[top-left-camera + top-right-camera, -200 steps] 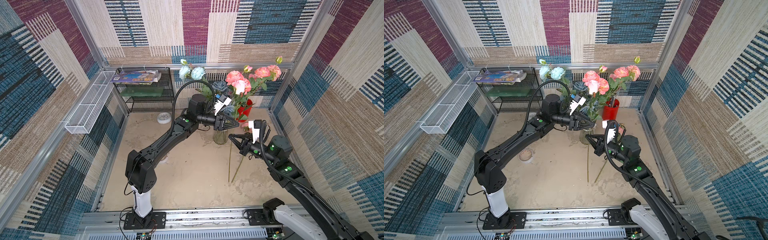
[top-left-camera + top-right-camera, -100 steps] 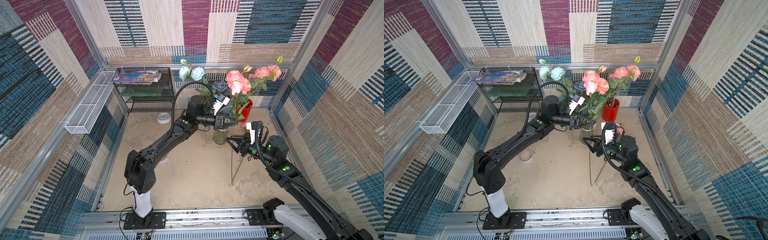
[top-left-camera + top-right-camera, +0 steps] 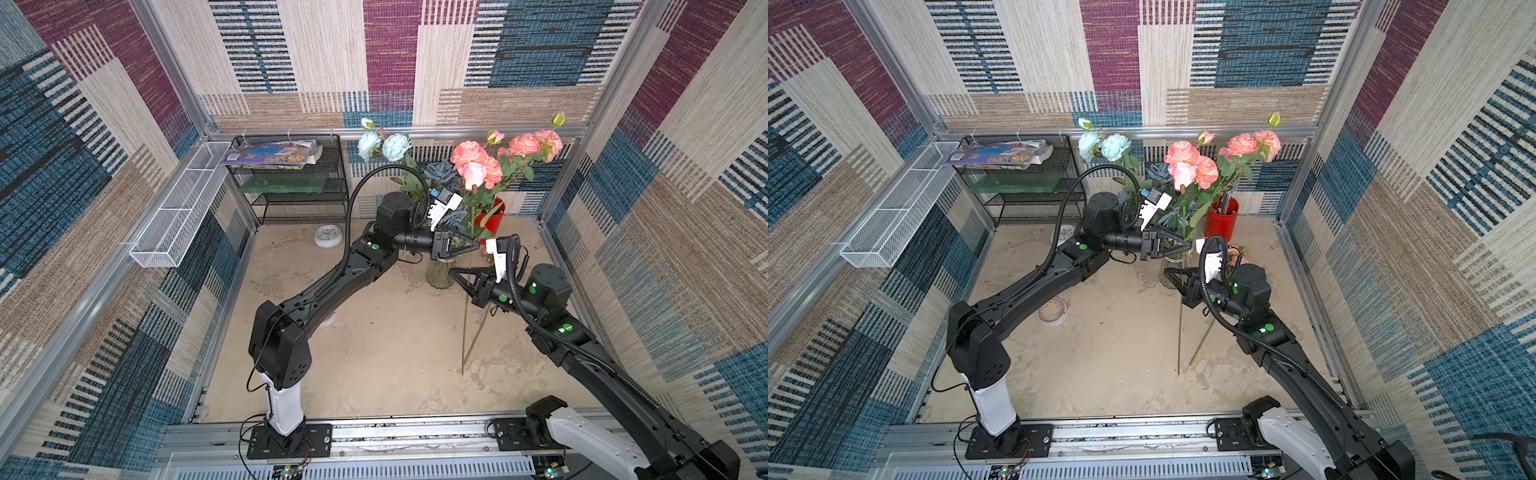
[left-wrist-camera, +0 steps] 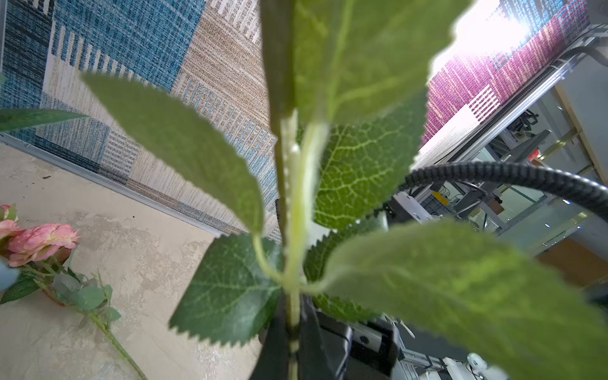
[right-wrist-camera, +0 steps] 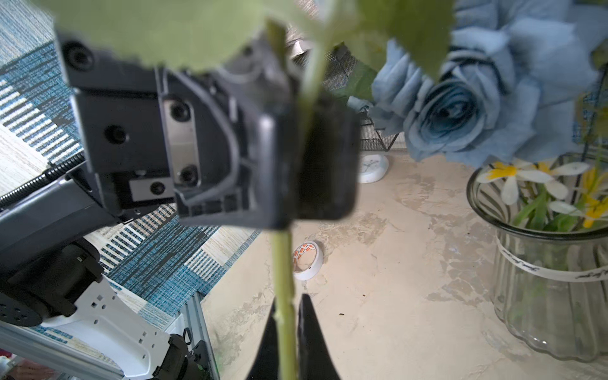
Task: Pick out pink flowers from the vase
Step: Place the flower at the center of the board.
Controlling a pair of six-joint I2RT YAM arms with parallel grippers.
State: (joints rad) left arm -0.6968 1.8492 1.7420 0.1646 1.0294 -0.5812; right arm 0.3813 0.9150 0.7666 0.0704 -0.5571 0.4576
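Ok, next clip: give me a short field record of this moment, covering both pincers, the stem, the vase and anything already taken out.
left pincer: shut on the held stem, upper grip
right pincer: shut on the same stem, lower down
held stem: green, leafy, upright, outside the vase
vase: clear ribbed glass, standing on the table apart from the stem, small white-yellow blooms inside
blue rose: close to the vase mouth
pink flower: one lying on the table, already out

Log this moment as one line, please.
left gripper: shut on pink flower stem | right gripper: shut on same stem, lower | vase: stem outside it
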